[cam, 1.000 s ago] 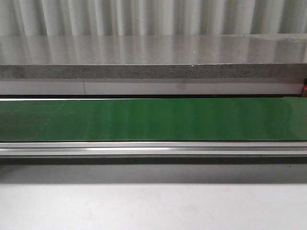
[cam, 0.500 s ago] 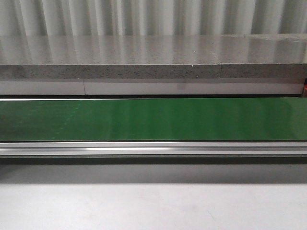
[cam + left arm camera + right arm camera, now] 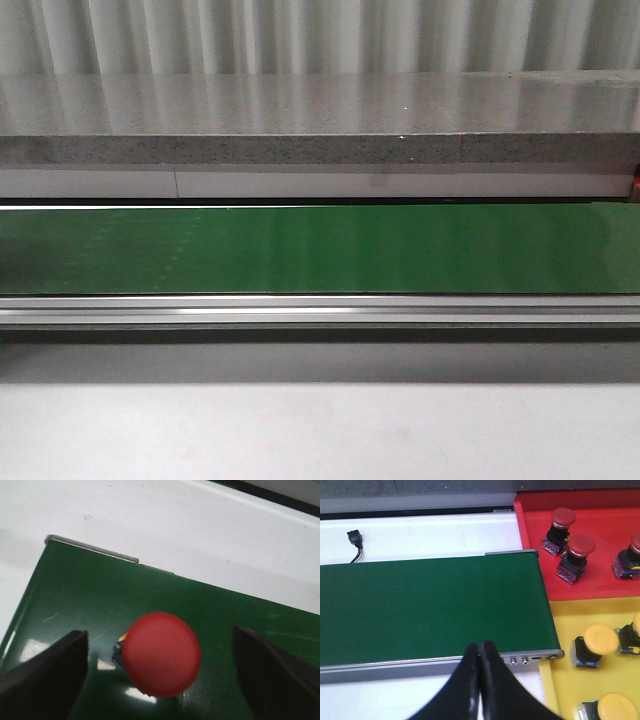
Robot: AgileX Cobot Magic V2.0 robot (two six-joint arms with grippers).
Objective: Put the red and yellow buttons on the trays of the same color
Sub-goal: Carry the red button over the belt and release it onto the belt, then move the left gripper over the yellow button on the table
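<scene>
Red button (image 3: 161,654) upright on green belt (image 3: 150,600), cap toward camera, between spread left claw (image 3: 160,680) fingers; right claw (image 3: 480,687) clenched.

The red button (image 3: 161,654) in the left wrist view is blurred, its cap hiding most of the body beneath. In the right wrist view, the frame edge cuts off a third red button (image 3: 631,555) on the red tray (image 3: 600,582) and two yellow buttons (image 3: 631,632) (image 3: 607,707) on the yellow tray (image 3: 560,680). Neither arm appears in the front view.

Left gripper (image 3: 160,680): two black, blunt, wedge-shaped fingers (image 3: 45,677). Right gripper (image 3: 480,685): two glossy black tapered fingers (image 3: 462,690).
</scene>
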